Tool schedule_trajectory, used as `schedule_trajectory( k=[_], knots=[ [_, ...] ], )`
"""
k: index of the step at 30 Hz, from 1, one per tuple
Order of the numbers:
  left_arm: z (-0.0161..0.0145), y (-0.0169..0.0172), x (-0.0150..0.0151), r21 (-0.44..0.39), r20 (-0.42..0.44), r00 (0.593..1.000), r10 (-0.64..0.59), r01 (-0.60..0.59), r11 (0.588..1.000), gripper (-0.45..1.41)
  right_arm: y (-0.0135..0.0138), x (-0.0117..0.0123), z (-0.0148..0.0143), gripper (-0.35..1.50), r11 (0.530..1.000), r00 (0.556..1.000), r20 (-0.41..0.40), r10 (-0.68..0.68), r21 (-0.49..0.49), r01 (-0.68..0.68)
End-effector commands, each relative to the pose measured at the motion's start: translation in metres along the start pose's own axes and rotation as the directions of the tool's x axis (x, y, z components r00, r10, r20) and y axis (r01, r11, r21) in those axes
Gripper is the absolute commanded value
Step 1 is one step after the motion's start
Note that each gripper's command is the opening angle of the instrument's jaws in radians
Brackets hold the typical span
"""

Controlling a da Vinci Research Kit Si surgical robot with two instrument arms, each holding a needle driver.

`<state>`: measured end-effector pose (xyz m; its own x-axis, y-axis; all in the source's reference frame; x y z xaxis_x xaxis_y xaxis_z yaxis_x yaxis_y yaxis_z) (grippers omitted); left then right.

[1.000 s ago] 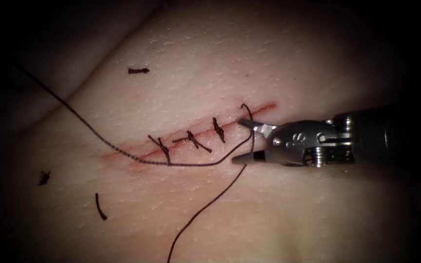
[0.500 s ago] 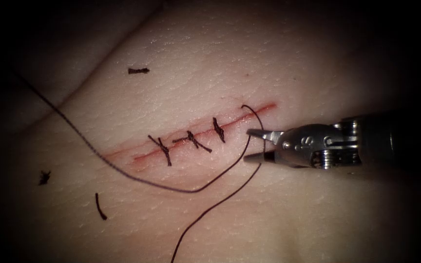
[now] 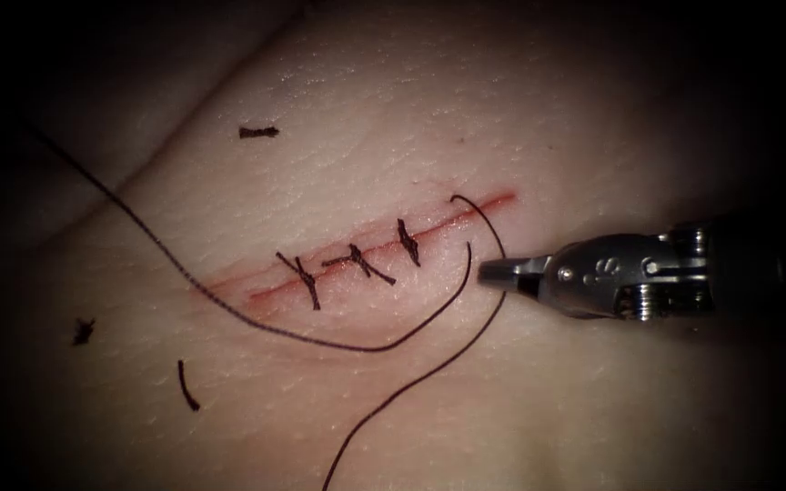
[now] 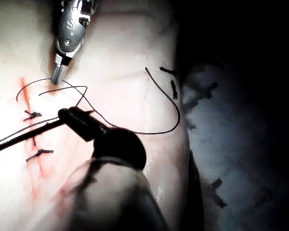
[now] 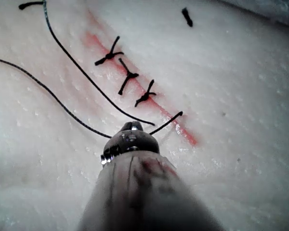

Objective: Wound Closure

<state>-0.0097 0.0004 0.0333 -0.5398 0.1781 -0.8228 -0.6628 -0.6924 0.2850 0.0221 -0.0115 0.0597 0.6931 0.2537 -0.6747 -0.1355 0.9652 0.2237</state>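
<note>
The cut (image 3: 357, 256) runs slantwise across the tissue (image 3: 393, 118), with three tied stitches (image 3: 358, 262) over it. At its right end the thread (image 3: 493, 238) arches out of the tissue and trails off toward the near edge. My right tool (image 3: 493, 270) lies to the right of the cut, jaws shut on that arching strand. A second strand (image 3: 320, 338) rises beside the cut and sweeps away to the far left. In the left wrist view my left tool (image 4: 70, 115) is shut on the thread, and the right tool (image 4: 58, 76) meets the strand beyond it.
Short cut ends of thread lie on the tissue: one beyond the cut (image 3: 258, 132), one at the left edge (image 3: 82, 332), one nearer the front (image 3: 188, 386). Red fluid stains the cut's margins (image 3: 256, 293).
The right tool's jaws, open around the thread a second ago, have closed on it and drawn back to the right. The long strand slid off the stitches toward the near side.
</note>
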Motion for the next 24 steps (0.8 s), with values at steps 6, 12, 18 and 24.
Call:
schedule_trajectory(
  k=[6, 12, 18, 24],
  knots=[
    [0.0002, 0.0012, -0.0001, 0.000, 0.003, 1.000, 0.006, -0.006, 1.000, -0.42, 0.0009, 0.0016, 0.0027, 1.47, 0.999, 1.000, -0.014, -0.012, -0.052, 0.011],
    [0.0001, 0.0011, -0.0001, 0.000, 0.003, 1.000, 0.006, -0.006, 1.000, -0.42, -0.0002, 0.0018, 0.0049, 1.48, 0.997, 0.998, 0.011, -0.054, -0.059, 0.054],
    [0.0000, 0.0011, -0.0001, -0.001, 0.003, 1.000, 0.006, -0.006, 1.000, -0.42, -0.0012, 0.0008, 0.0058, 1.45, 0.996, 0.996, 0.033, -0.078, -0.033, 0.079],
    [0.0000, 0.0011, 0.0000, 0.000, 0.003, 1.000, 0.007, -0.007, 1.000, -0.42, -0.0016, 0.0003, 0.0061, 1.42, 0.996, 0.995, 0.042, -0.087, -0.020, 0.087]
  ],
)
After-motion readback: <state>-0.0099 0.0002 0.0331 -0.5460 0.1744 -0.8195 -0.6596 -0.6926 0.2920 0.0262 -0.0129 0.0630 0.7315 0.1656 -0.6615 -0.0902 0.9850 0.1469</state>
